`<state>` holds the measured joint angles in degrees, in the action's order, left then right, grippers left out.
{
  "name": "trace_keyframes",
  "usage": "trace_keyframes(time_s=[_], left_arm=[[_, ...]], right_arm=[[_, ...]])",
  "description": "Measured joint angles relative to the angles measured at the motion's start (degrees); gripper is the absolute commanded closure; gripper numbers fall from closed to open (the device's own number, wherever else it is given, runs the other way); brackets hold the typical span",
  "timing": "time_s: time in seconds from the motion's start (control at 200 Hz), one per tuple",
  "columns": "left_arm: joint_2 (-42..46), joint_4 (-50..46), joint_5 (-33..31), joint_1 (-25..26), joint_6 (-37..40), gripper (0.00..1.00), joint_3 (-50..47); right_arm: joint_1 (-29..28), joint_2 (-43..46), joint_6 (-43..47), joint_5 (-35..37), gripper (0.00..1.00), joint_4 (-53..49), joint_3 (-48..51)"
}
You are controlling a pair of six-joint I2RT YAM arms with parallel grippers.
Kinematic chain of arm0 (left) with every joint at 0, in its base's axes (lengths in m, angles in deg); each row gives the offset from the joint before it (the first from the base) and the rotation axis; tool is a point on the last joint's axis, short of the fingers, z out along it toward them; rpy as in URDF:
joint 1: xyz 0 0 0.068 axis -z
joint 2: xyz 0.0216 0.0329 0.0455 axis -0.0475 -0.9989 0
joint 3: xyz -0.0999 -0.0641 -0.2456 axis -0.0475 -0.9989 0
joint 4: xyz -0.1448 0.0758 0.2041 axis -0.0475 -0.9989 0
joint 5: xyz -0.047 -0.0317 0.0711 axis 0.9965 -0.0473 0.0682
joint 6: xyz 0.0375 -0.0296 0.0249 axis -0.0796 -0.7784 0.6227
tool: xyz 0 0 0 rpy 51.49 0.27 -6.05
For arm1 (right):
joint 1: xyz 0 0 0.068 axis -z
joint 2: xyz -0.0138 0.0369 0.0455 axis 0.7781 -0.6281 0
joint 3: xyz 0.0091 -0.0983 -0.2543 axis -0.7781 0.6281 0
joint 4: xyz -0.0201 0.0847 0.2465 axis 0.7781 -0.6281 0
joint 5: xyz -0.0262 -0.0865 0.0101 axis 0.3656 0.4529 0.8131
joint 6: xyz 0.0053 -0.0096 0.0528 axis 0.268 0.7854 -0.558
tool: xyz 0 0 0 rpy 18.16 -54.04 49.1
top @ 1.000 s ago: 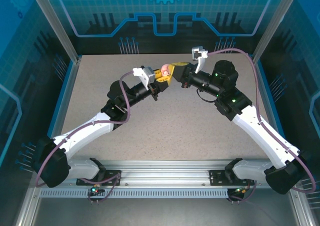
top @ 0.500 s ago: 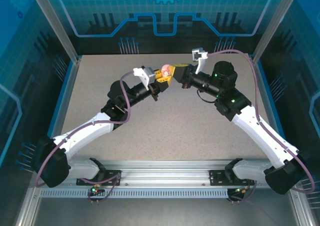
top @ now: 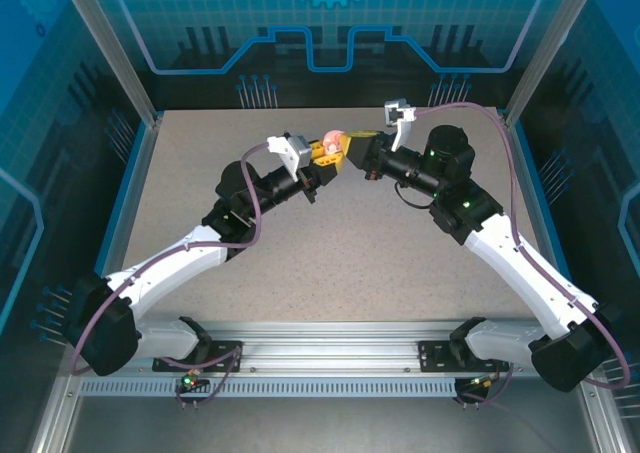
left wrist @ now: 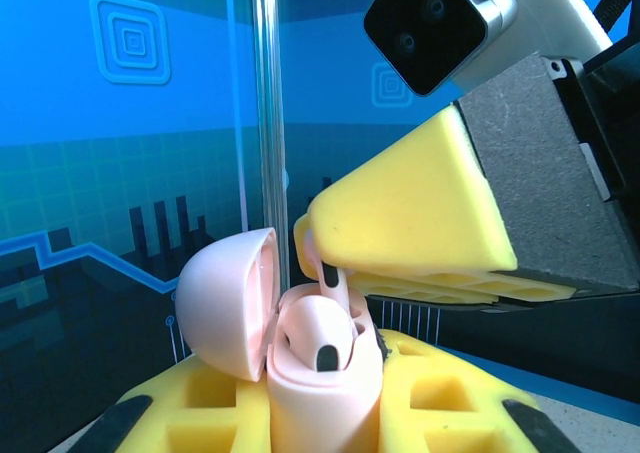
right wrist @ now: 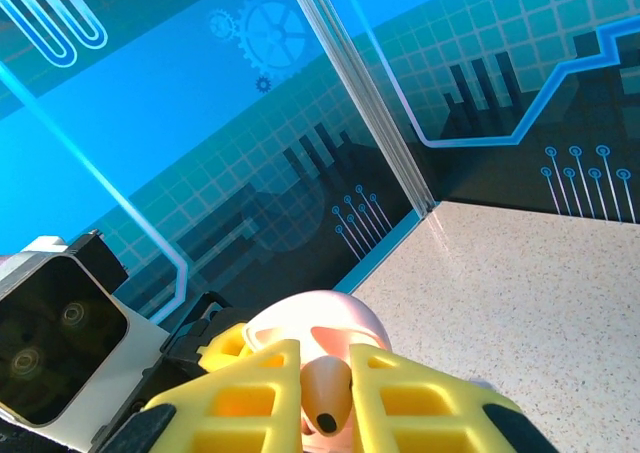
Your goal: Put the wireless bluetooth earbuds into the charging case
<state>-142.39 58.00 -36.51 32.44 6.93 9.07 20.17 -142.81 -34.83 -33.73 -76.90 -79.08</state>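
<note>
My left gripper (left wrist: pixel 325 398) is shut on a pale pink charging case (left wrist: pixel 320 393), held upright above the table with its lid (left wrist: pixel 228 303) swung open to the left. One pink earbud (left wrist: pixel 318 335) sits in the case. My right gripper (right wrist: pixel 328 398) is shut on a second pink earbud (right wrist: pixel 328 391). That second earbud (left wrist: pixel 335 285) hangs stem-down at the case's mouth, just behind the seated one. From above, the case (top: pixel 331 138) shows between the left gripper (top: pixel 324 153) and the right gripper (top: pixel 349 146), which meet at the back middle of the table.
The speckled table (top: pixel 330 253) is ringed by blue patterned walls with a metal post (left wrist: pixel 266 113). The right wrist camera (left wrist: pixel 430 23) hangs close above the case. The left wrist camera (right wrist: pixel 55 343) sits just left of my right fingers.
The right wrist has shifted very slightly at the case. The left arm and the case have stayed put.
</note>
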Motion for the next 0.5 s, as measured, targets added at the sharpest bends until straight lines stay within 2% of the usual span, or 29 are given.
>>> trace_keyframes(time_s=[0.29,0.5], left_arm=[[0.0,-0.1,0.0,0.0,0.0,1.00,0.0],[0.0,0.1,0.0,0.0,-0.1,1.00,0.0]], right_arm=[[0.2,0.0,0.2,0.2,0.68,-0.5,0.0],[0.5,0.0,-0.7,0.9,0.43,-1.3,0.0]])
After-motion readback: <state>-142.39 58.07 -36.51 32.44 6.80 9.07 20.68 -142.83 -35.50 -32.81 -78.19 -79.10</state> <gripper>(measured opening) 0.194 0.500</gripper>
